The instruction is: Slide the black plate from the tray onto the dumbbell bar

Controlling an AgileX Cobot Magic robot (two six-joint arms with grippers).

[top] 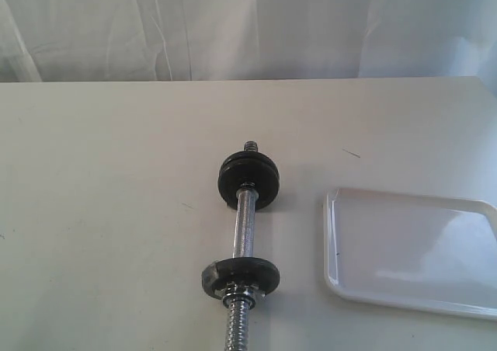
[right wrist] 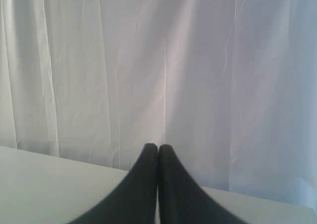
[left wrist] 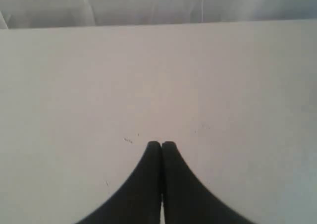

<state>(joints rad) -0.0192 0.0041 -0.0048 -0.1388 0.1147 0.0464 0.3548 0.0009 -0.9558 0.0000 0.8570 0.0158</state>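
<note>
Now the black plate (top: 241, 276) sits on the dumbbell bar (top: 245, 219) towards its camera-side end; the bar lies on the desk (top: 101, 211) left of the tray (top: 411, 246), apart from it. Left gripper (left wrist: 161, 143) and right gripper (right wrist: 158, 146) each have fingertips pressed together

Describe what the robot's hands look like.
Only the wrist views show them. The left hand and the right hand look alike: two matte black fingers each, broad at the base, curving to narrow rounded tips. No cables or markings are visible.
</note>
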